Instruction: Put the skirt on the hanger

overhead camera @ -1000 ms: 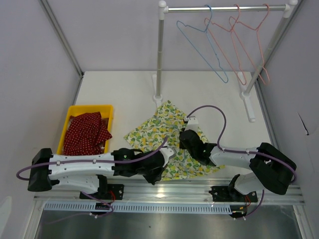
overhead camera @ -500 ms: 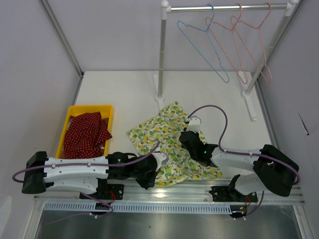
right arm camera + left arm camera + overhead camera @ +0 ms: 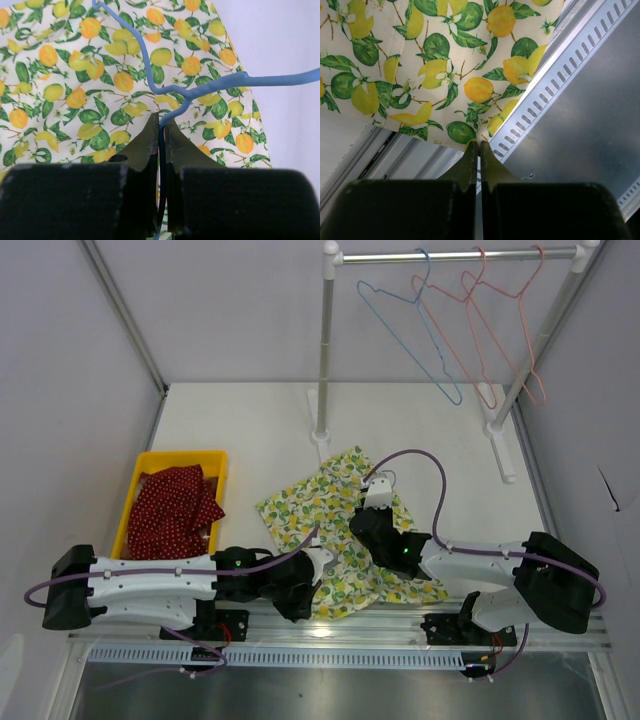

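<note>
The right gripper (image 3: 161, 122) is clamped on a blue wire hanger (image 3: 200, 89), gripping the wire just below its twisted neck, and holds it low over the skirt (image 3: 300, 510). I can't tell from here whether wire and cloth touch. The left gripper (image 3: 479, 146) has its fingers pressed together right at the skirt's near hem, and it looks to be pinching that edge. The lemon-print skirt lies spread on the table (image 3: 240, 420) between the two arms, its near edge just short of the slotted metal rail (image 3: 570, 75).

I'd say the step in hand is bringing hanger and skirt together, with nothing threaded or draped yet. Next, the left arm should lift its edge to open the cloth (a thin hem, easily lost) while the right feeds the hanger through.
</note>
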Available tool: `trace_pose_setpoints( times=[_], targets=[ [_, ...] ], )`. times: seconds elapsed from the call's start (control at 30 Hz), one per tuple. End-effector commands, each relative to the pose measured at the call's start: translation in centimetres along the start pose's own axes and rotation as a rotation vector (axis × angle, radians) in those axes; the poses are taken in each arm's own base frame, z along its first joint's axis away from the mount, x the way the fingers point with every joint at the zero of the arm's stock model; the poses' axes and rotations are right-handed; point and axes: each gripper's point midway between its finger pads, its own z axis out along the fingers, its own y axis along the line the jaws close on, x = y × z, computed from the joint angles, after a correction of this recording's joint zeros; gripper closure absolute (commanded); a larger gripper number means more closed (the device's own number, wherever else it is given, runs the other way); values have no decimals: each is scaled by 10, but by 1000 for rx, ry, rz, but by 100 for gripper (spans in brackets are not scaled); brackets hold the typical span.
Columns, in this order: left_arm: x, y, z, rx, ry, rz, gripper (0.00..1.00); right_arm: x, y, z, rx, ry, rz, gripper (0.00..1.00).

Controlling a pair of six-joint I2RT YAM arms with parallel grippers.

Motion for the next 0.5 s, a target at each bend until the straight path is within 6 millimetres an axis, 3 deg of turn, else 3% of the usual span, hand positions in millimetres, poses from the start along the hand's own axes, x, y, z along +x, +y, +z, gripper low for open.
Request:
trace_pose_setpoints(
  times=[0.0,0.13,0.33,0.47],
  targets=[
    [-9,-12,-8,46,-29,-9,98,-28,-16,-2,116,-76,-12,100],
    [-9,-6,-11,21,-41,-11,100,-45,-13,-11,82,-111,-39,100],
    [-10,2,-11,-5,-56,-29,100,-52,-3,-29,4,-130,-91,100],
    [-7,5,-10,-8,-53,-34,100,-66,-7,-41,-7,-145,-68,100]
  ],
)
